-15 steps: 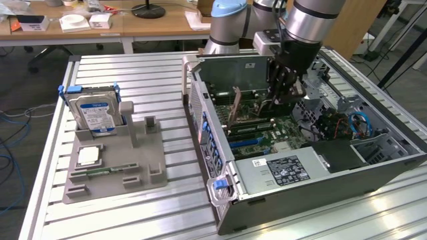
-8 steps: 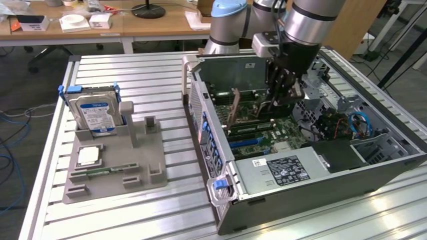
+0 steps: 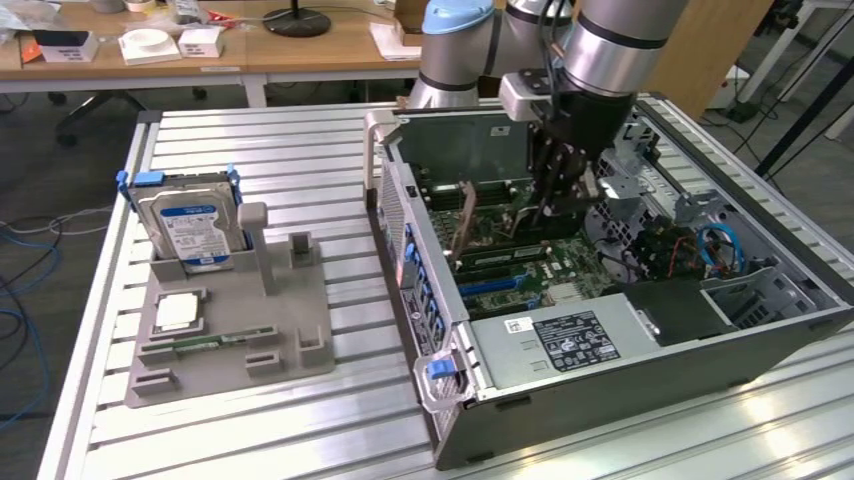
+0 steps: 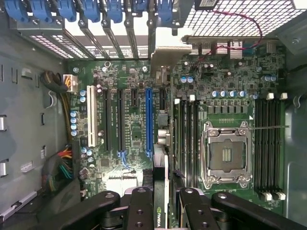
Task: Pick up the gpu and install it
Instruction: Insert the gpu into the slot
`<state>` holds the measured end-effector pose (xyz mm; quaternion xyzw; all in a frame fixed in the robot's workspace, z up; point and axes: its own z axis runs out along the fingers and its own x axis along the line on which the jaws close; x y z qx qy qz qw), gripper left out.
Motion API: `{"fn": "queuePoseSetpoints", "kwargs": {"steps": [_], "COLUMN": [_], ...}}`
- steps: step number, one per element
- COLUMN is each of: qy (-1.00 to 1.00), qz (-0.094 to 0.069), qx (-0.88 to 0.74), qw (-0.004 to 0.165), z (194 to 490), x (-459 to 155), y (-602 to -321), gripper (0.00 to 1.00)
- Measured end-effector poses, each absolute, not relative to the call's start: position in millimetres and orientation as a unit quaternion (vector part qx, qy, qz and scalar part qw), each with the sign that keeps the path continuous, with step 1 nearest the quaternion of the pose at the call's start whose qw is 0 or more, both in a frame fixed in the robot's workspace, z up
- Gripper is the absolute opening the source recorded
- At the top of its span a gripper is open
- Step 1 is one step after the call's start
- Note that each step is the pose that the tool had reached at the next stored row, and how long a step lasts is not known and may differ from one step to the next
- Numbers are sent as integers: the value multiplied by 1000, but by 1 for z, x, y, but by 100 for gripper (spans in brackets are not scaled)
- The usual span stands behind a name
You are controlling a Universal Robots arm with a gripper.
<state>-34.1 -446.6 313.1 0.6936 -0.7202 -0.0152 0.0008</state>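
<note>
The gpu [image 4: 161, 184] stands edge-on inside the open computer case [image 3: 641, 400]. The case lies on a ribbed metal table [image 3: 267, 420] — wooden desks [image 3: 307, 50] stand behind. The gripper [image 4: 165, 203] pinches the card between narrowly set fingers, over the motherboard [image 4: 129, 134] — just beside the long blue slot [image 4: 148, 120].

A lab: slotted metal bench [image 3: 267, 420], robot arm [image 3: 617, 45], desks [image 3: 280, 55].

Part of the gpu [image 4: 163, 178] behind the jaws
</note>
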Motion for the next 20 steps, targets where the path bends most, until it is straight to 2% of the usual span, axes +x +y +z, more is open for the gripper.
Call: {"fn": "queuePoseSetpoints", "kwargs": {"steps": [20], "qy": [-719], "qz": [-15], "qx": [695], "qw": [1], "z": [307], "x": [-37], "y": [-448], "gripper": [26]}}
